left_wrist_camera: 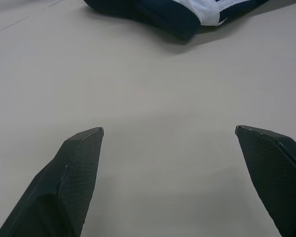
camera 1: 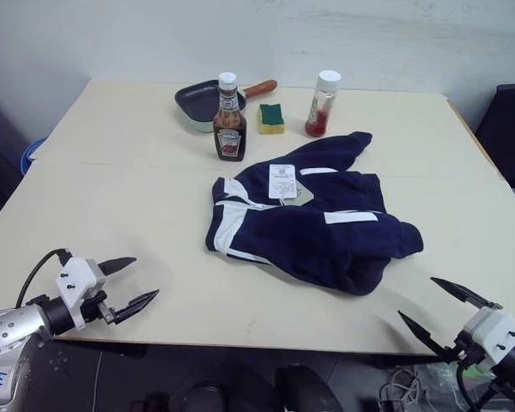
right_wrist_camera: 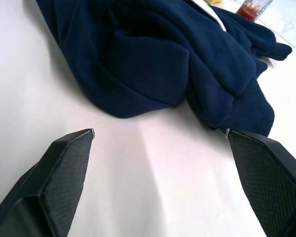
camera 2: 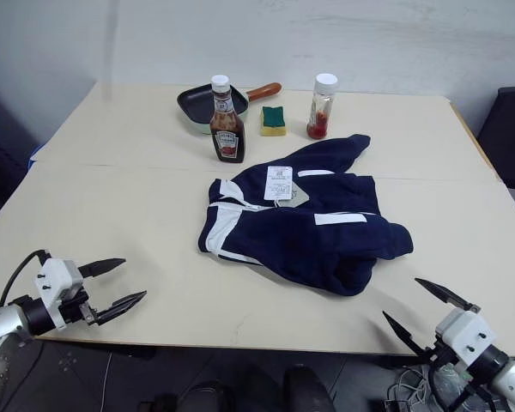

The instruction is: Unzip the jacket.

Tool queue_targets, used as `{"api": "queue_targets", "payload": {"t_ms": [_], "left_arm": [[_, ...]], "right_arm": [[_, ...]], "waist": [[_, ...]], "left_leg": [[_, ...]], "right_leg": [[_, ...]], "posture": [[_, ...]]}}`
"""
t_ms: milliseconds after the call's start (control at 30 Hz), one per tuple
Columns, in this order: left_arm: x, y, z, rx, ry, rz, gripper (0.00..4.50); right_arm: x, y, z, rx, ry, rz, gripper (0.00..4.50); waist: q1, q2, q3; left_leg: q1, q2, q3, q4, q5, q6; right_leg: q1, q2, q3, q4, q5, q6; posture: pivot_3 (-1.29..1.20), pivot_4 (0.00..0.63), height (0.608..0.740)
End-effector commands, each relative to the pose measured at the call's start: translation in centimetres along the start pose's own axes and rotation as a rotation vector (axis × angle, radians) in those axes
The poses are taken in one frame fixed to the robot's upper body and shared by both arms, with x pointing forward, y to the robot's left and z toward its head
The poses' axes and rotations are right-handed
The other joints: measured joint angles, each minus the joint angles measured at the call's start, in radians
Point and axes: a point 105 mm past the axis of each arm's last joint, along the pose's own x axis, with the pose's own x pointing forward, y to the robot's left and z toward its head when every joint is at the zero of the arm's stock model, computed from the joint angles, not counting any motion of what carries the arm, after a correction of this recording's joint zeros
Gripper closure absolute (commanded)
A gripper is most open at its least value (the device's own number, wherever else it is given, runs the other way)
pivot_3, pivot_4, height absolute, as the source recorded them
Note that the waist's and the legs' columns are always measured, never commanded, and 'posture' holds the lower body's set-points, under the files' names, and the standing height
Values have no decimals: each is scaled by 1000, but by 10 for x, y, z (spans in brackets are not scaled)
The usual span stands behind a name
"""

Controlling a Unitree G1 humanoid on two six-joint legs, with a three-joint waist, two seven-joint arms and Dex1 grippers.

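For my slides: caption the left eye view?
Both open grippers, left gripper and right gripper, hover short of the crumpled jacket on the table.

Jacket [camera 2: 305, 227] crumpled mid-table; both pincers spread wide, empty.

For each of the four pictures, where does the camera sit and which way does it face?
Left eye: on the head, facing forward and down at the dark navy fabric jacket; both pincers show, left pincer, right pincer.
Right eye: beside it, same scene.
Left wrist: along the open left pincer, toward the jacket's edge.
Right wrist: along the open right pincer, toward the jacket's folds.
All four share the jacket and the beige table.
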Motion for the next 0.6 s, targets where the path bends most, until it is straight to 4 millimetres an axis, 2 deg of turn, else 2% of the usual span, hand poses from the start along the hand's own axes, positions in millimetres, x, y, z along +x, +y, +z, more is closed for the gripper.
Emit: {"api": "queue_targets", "payload": {"t_ms": [33,200,267,333,467,600], "left_arm": [[-1,1,10,60,-2,-22,0],[-5,-1,6,-82,18,-69,0],[-7,5,15,-194,-38,-63,0],[-9,8,20,-185,-45,-65,0],[-13,-2,18,-149,-9,-161,0],[-12,2,29,-15,-55,-138,0]], "right_arm": [[-6,-7,8,-40,-23,-18,18],[-9,-7,8,-40,-23,-27,18],[-9,-7,8,-41,-24,-31,18],[-10,-6,9,-40,-25,-35,18],[-13,-10,12,-40,-39,-87,18],[-14,-8,15,-24,-47,-78,18]], "waist": [[0,0,0],[0,0,0],[0,0,0],[0,0,0],[0,0,0],[0,0,0]], "left_leg": [[0,0,0,0,0,0],[0,0,0,0,0,0],[0,0,0,0,0,0],[0,0,0,0,0,0],[0,0,0,0,0,0],[0,0,0,0,0,0]], "right_leg": [[0,0,0,0,0,0],[0,0,0,0,0,0],[0,0,0,0,0,0],[0,0,0,0,0,0],[0,0,0,0,0,0],[0,0,0,0,0,0]], "posture": [[0,150,740],[0,150,740],[0,150,740],[0,150,740],[0,150,740],[0,150,740]]}}
